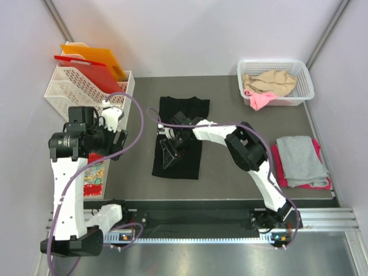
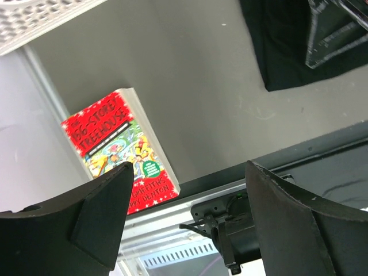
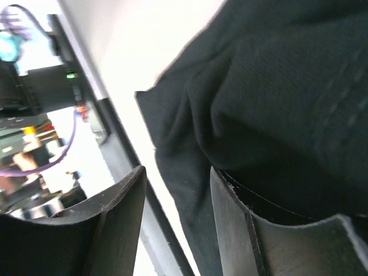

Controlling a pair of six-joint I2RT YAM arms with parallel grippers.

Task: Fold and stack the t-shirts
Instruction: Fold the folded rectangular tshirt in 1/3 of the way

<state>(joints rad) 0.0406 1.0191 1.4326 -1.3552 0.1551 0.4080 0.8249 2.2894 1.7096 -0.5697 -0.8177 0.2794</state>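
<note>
Black t-shirt long axis near-to-far — right gripper half-parted over it; left gripper spread wide, empty.

left arm: white links, black motor housings, lower left of frame | right arm: same white-and-black build, centre to lower right | cables: purple, looping beside each arm | left gripper: matte black wedge-shaped fingers, rough edges | right gripper: black, ridged inner faces

White walls around a grey table
</note>
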